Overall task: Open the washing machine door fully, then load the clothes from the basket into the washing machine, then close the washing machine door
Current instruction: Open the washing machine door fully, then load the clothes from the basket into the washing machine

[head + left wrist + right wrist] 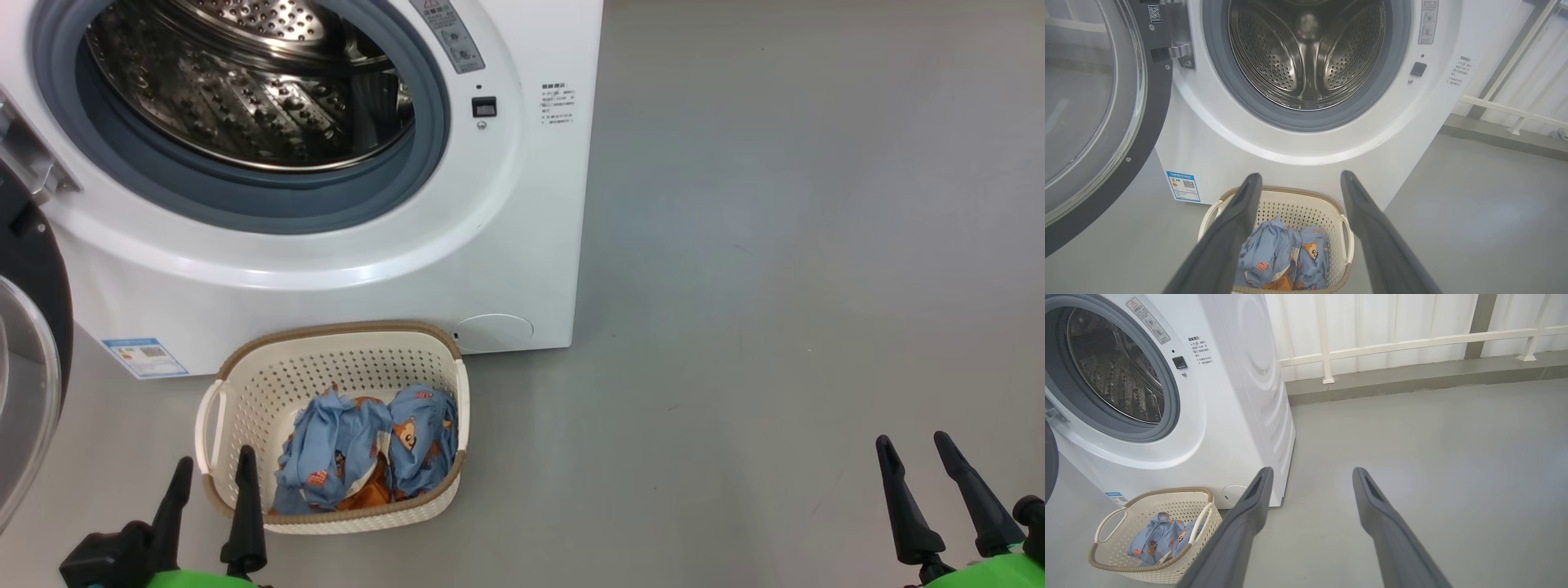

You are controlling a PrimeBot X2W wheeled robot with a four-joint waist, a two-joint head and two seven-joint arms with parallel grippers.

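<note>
Right, in the head view the washing machine (pixel 343 269) stands white and broad at the upper left, its round mouth uncovered: a grey gasket (pixel 245 208) rings a steel drum (pixel 245 90) dotted with holes. The washing machine door (pixel 37 278) hangs swung out at the far left edge, a glossy black rim around a bulging clear bowl. On the grey floor (pixel 775 245), just in front of the machine, sits the basket (pixel 269 384): cream plastic with perforated walls, a brown woven-look rim and a handle on each side. The clothes (pixel 359 445) lie bunched in it, light blue with small bear prints and some orange cloth beneath. My left jaws stand open at the lower left by the basket's near-left corner; my right jaws stand open at the lower right, well apart from the basket. In the left wrist view the spread left jaws frame the basket and its clothes, and the door stands wide on a metal hinge (pixel 1177 53), above a blue label (pixel 1184 186) low on the machine's front. In the right wrist view the right jaws gape over bare floor, with the basket at the lower left near a small round cap (pixel 1233 494) and a white railing (pixel 1392 345) behind.
</note>
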